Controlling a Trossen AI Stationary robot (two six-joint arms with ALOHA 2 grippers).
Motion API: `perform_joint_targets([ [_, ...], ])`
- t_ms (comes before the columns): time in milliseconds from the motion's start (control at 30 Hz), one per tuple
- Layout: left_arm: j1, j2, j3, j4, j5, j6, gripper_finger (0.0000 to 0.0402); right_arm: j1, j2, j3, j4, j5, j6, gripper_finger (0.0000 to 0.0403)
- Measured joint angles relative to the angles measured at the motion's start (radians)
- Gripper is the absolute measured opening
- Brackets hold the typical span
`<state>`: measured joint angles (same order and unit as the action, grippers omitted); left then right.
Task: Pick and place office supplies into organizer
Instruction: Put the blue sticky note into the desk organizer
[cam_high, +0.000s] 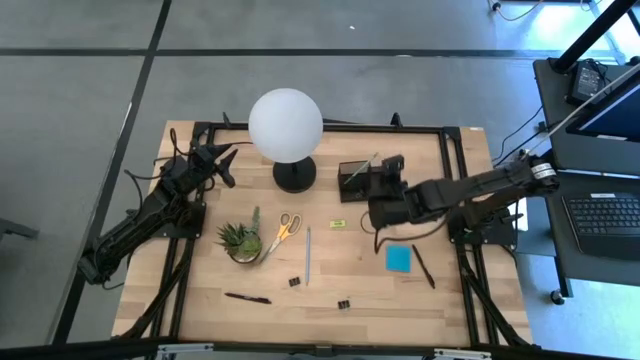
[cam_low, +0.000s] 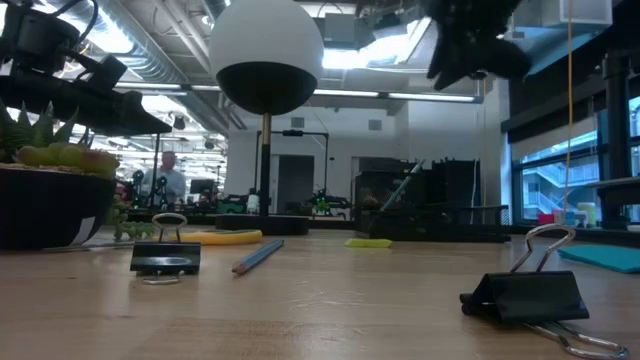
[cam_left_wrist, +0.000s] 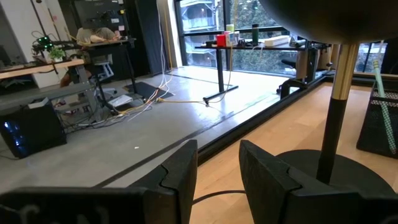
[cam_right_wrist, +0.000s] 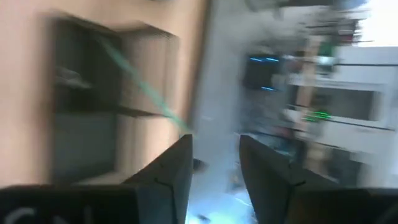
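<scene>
Right gripper (cam_high: 392, 170) sits just right of the black organizer (cam_high: 353, 176) at the far middle, fingers parted and empty, probably having dropped the green pencil (cam_high: 362, 167) leaning there (scissors (cam_high: 282, 230) and other supplies lie nearer). Left gripper (cam_high: 226, 160) waits far left, open.

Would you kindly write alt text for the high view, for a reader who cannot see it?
Overhead view of a wooden table with two dark robot arms: the right hand is beside the black organizer, which holds a pencil, and the left hand waits near the white globe lamp. Scissors, a blue sticky-note pad, pens and binder clips lie loose by a potted plant.
</scene>
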<state>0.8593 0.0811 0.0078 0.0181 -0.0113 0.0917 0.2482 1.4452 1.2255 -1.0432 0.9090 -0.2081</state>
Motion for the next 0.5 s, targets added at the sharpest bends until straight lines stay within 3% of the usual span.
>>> perform_joint_targets([
  [167,0.0,0.0,0.0,0.0,0.0,0.0,0.0114,0.071,0.0,0.0,-0.017,-0.229,0.199,0.0134],
  [333,0.0,0.0,0.0,0.0,0.0,0.0,0.0114,0.112,0.0,0.0,-0.023,-0.342,0.384,0.0134],
  [500,0.0,0.0,0.0,0.0,0.0,0.0,0.0114,0.133,0.0,-0.004,-0.029,-0.442,0.465,0.0134],
])
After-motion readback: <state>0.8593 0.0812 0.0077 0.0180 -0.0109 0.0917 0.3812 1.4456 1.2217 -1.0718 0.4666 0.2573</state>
